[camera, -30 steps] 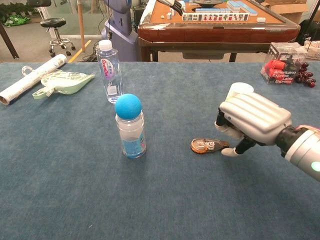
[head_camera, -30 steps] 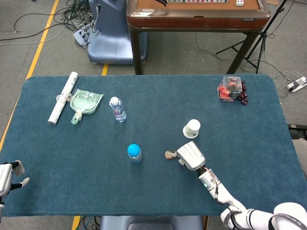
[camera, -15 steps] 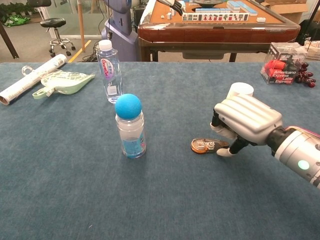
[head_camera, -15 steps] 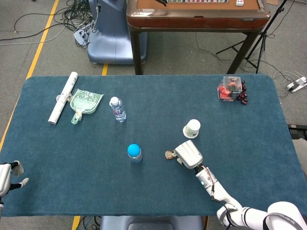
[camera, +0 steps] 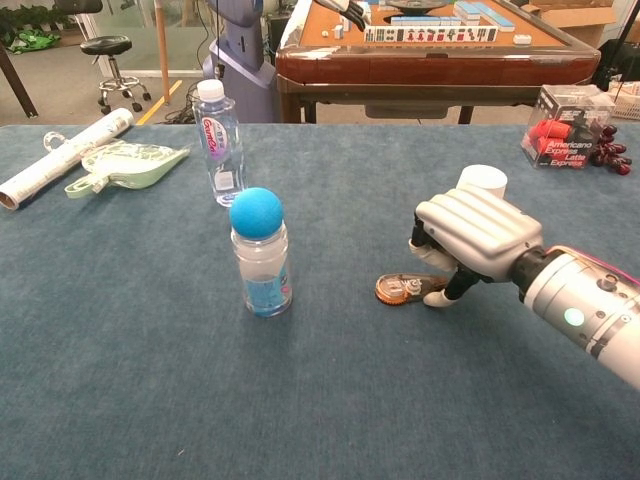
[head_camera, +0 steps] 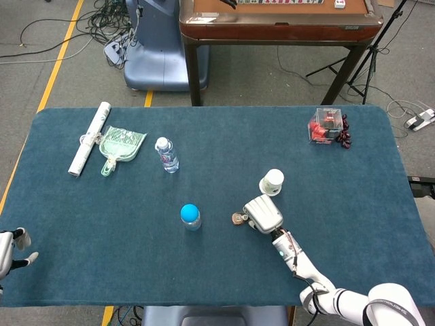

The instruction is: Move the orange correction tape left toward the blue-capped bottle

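The orange correction tape [head_camera: 238,219] [camera: 397,290] lies flat on the blue table, right of the blue-capped bottle [head_camera: 190,216] [camera: 260,255], with a gap of bare cloth between them. My right hand [head_camera: 264,214] [camera: 470,235] is curled over the tape's right end and pushes it along the cloth. Its fingers [camera: 428,254] come down from above and the thumb tip touches from the near side. My left hand [head_camera: 8,250] hangs at the table's near left corner, fingers apart and holding nothing.
A white cup [head_camera: 272,181] [camera: 482,182] stands just behind my right hand. A clear water bottle [head_camera: 166,154] [camera: 218,140] stands behind the blue-capped bottle. A green dustpan [head_camera: 119,146] and a paper roll [head_camera: 90,137] lie far left; a red box [head_camera: 327,125] sits far right.
My right hand has slid a little to the left, and the orange tape has moved with it toward the blue-capped bottle. The left hand has barely moved.
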Robot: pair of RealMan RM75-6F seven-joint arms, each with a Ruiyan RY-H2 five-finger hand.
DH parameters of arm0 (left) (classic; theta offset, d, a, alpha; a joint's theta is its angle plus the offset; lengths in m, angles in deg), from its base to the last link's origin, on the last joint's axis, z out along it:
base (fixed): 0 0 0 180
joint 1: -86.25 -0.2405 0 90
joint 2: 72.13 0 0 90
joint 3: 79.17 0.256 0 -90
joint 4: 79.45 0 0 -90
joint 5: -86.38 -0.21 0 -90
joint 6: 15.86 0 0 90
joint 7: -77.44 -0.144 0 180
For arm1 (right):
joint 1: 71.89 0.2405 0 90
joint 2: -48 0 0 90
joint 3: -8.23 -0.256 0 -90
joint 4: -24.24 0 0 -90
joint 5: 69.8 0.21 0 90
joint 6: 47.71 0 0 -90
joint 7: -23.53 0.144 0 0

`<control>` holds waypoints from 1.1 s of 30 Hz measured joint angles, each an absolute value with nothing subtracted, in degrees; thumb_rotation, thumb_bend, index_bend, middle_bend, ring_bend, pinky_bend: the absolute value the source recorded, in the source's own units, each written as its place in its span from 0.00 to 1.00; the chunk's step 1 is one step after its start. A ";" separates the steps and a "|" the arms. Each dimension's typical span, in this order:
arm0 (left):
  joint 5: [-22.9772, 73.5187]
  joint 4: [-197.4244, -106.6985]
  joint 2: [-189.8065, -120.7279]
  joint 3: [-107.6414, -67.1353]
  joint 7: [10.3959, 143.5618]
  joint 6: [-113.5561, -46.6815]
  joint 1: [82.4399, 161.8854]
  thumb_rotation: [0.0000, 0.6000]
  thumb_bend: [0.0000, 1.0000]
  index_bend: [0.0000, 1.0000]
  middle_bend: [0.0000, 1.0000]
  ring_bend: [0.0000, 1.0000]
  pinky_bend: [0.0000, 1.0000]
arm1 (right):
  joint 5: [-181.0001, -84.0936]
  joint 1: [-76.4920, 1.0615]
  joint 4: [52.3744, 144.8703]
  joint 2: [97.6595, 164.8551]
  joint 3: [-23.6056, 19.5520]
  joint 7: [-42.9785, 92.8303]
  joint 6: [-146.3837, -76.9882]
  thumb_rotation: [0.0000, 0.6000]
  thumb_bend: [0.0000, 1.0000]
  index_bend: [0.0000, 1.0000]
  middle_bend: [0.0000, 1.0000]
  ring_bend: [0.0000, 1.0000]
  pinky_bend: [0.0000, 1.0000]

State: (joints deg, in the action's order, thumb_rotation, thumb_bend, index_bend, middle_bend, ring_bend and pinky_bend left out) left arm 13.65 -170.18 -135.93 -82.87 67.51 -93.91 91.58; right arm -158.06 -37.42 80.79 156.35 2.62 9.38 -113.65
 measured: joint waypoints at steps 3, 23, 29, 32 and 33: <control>13.84 -170.19 -135.86 -82.95 67.72 -93.87 91.55 1.00 0.02 0.63 0.63 0.55 0.73 | -157.98 -36.96 80.43 156.74 2.33 9.61 -113.64 1.00 0.00 1.00 1.00 1.00 0.93; 13.84 -170.36 -135.61 -82.96 68.14 -93.88 91.51 1.00 0.02 0.63 0.63 0.55 0.73 | -155.85 -33.92 77.14 159.66 -0.07 10.43 -111.96 1.00 0.00 1.00 1.00 1.00 0.93; 13.73 -170.28 -135.61 -82.82 68.12 -93.79 91.51 1.00 0.02 0.63 0.63 0.55 0.73 | -155.40 -33.22 76.28 160.39 -0.65 11.02 -111.98 1.00 0.00 1.00 1.00 1.00 0.93; 13.76 -170.27 -135.62 -82.82 68.12 -93.77 91.51 1.00 0.02 0.63 0.63 0.55 0.73 | -155.20 -32.89 75.80 160.78 -0.88 11.49 -112.01 1.00 0.00 1.00 1.00 1.00 0.93; 13.76 -170.27 -135.62 -82.83 68.12 -93.79 91.51 1.00 0.02 0.63 0.63 0.55 0.73 | -155.15 -32.78 75.66 160.90 -0.96 11.61 -112.02 1.00 0.00 1.00 1.00 1.00 0.93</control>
